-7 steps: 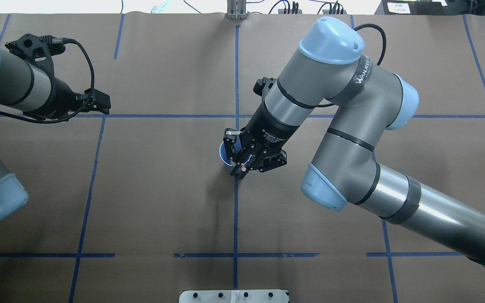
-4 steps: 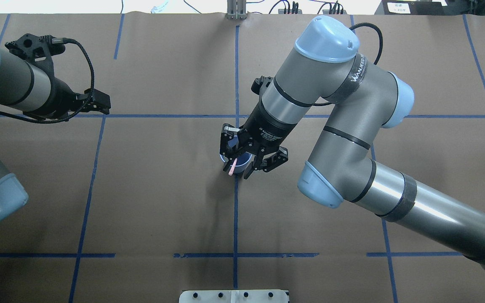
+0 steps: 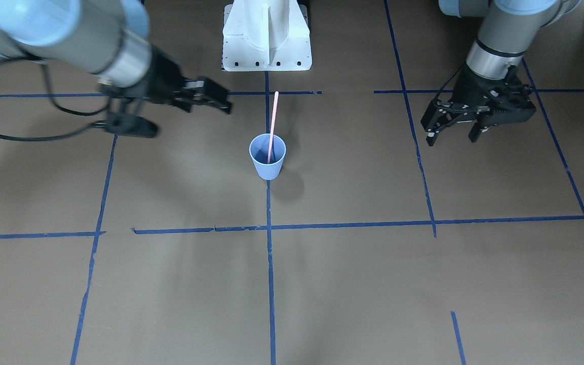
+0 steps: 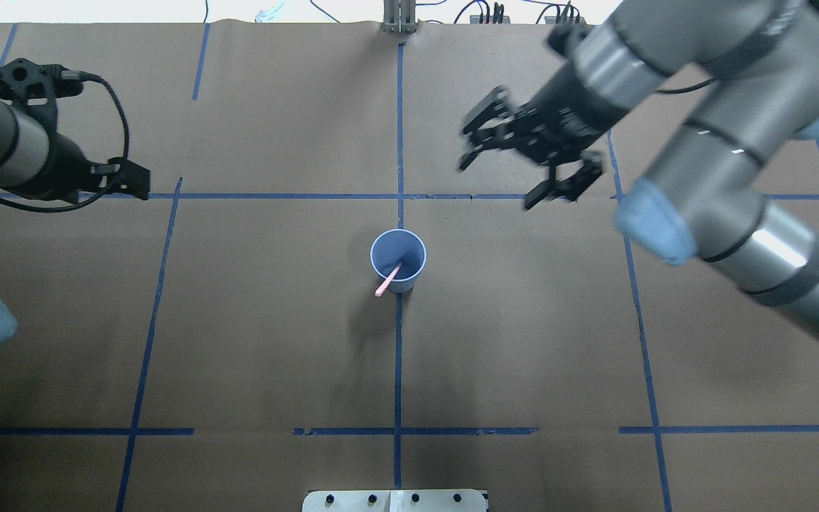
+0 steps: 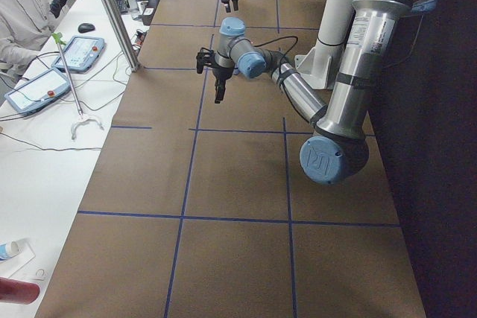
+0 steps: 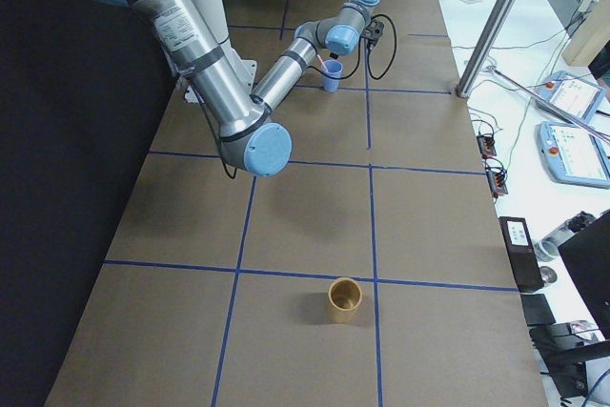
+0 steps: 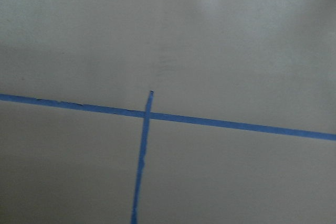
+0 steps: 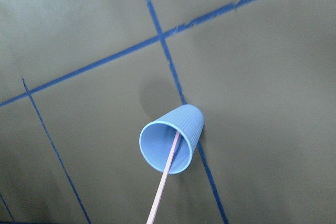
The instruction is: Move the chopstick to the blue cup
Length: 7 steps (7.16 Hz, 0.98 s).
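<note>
The blue cup (image 4: 397, 254) stands upright on the centre tape line, also visible in the front view as the blue cup (image 3: 267, 161) and from the right wrist as the blue cup (image 8: 170, 139). The pale pink chopstick (image 4: 387, 280) leans inside it, its upper end over the rim; the same chopstick (image 3: 272, 124) (image 8: 164, 182) shows in the other views. My right gripper (image 4: 496, 185) hangs open and empty, well clear of the cup toward the back right. My left gripper (image 3: 450, 136) is open and empty, far off on the left side.
Brown paper with blue tape lines (image 7: 157, 115) covers the table. A gold cup (image 6: 344, 299) stands alone near the table's right end. The robot's white base (image 3: 266, 35) sits at the near edge. A person and tablets are beside the table in the exterior left view.
My right gripper was shut on the chopstick over the cup, then opened and left it in the cup. It has now drawn away up and to the back right. The left arm shifted slightly left.
</note>
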Tool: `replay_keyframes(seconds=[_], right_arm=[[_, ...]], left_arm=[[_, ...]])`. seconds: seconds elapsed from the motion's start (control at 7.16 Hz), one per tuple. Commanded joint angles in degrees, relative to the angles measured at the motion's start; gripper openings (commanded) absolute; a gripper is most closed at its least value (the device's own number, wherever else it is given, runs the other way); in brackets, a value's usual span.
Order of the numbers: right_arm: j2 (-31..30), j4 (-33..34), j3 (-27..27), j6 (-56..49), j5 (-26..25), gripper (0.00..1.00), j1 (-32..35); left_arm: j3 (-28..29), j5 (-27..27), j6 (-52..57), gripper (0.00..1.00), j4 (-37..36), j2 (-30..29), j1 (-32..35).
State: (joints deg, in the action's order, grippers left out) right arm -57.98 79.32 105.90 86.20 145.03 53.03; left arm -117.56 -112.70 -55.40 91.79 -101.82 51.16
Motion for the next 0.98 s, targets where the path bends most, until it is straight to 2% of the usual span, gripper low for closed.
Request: replay_keyframes(seconds=[0.0, 0.28, 0.56, 0.7, 0.84], right_arm=[[-9.8, 0.1, 6.4, -7.0, -3.6, 0.99, 7.6], [-20.3, 0.1, 6.7, -26.6, -3.7, 0.99, 13.5], [-29.2, 0.7, 5.7, -48.9, -4.0, 0.99, 21.3], [-30.6, 1.8, 2.2, -60.2, -4.6, 0.99, 26.1], [-31.3, 6.8, -0.3, -74.0, -5.4, 0.99, 30.5]], left_arm=[[2.7, -5.2, 15.9, 1.00, -0.1, 4.2, 7.0], [4.4, -10.2, 32.5, 1.00, -0.8, 9.0, 16.9], [15.1, -19.3, 52.8, 1.00, -0.7, 10.1, 29.8], [19.7, -21.0, 61.1, 1.00, -0.6, 9.9, 35.2], [21.0, -21.0, 65.0, 1.00, -0.6, 9.7, 38.5]])
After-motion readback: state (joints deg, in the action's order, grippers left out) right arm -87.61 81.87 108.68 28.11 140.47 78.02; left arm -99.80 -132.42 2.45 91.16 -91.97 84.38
